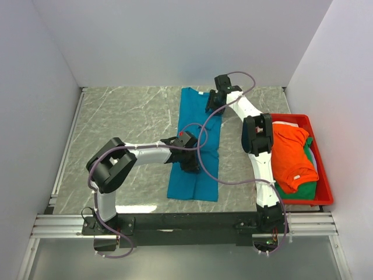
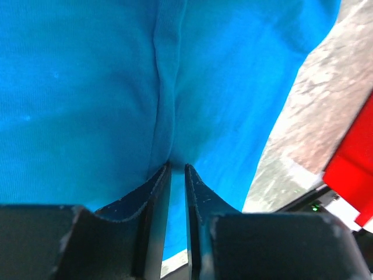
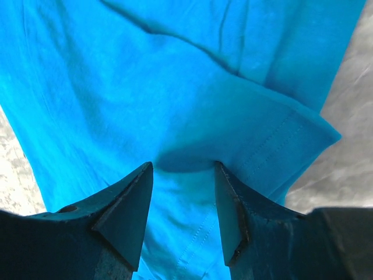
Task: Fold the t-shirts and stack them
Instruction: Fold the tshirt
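Observation:
The teal-blue t-shirt (image 1: 192, 114) lies as a long narrow strip down the middle of the table. My left gripper (image 1: 189, 162) is low on its near half. In the left wrist view the left gripper (image 2: 177, 166) has its fingers almost together, pinching a raised ridge of the teal cloth (image 2: 87, 87). My right gripper (image 1: 212, 107) is at the shirt's far right edge. In the right wrist view the right gripper (image 3: 182, 166) is open, its tips set on the teal cloth (image 3: 116, 76) beside a stitched hem. An orange shirt (image 1: 291, 154) lies on green (image 1: 298, 191) and white (image 1: 313, 155) ones.
A red plastic bin (image 1: 325, 178) at the right holds the orange, green and white shirts; its corner shows in the left wrist view (image 2: 355, 169). The table is grey marble (image 1: 128, 116), walled on three sides. Purple cables loop over the shirt.

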### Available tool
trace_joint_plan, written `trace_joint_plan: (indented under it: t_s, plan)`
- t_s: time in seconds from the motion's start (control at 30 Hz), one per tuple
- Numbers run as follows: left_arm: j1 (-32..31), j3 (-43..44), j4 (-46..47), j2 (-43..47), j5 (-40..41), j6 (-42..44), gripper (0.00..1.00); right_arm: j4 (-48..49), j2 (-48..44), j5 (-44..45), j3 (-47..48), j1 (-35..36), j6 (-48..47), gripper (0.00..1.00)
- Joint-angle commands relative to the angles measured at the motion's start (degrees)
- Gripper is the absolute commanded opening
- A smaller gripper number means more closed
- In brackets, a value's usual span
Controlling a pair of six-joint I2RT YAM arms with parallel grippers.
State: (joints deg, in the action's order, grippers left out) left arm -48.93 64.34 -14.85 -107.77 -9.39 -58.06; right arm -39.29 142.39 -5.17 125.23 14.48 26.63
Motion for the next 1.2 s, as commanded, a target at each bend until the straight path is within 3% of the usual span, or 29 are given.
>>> trace_joint_plan:
  t_s: [0.0,0.6,0.87,0.93,1.03,1.17]
  plan:
    - [-0.4,-0.3,0.4,-2.6,-0.9,-1.3,0.23,-0.7,2.2,-1.2,2.1,-1.5,-1.8,0.54]
    - [-2.5,-1.8,-0.1,4.3,-2.9,1.0,0.35,0.7,1.1,-4.6,3.4,-1.7,-0.9,0.55]
    - [-1.3,-4.6,-0.7,17.3,1.0,3.9,0.57,-1.9,-7.4,-4.3,5.7,-1.9,-1.8,0.59]
    - [0.8,-7.2,-1.8,19.8,1.7,3.9,0.57,-1.3,-11.7,-4.1,2.2,-1.9,-0.9,0.59]
    - [4.9,-12.1,-2.5,24.4,2.0,3.6,0.52,2.9,-23.4,-4.8,-12.0,-1.6,1.2,0.58]
    - [10.0,-18.4,-3.3,30.9,1.0,4.5,0.46,14.1,-46.6,-3.4,-42.9,1.9,5.4,0.57]
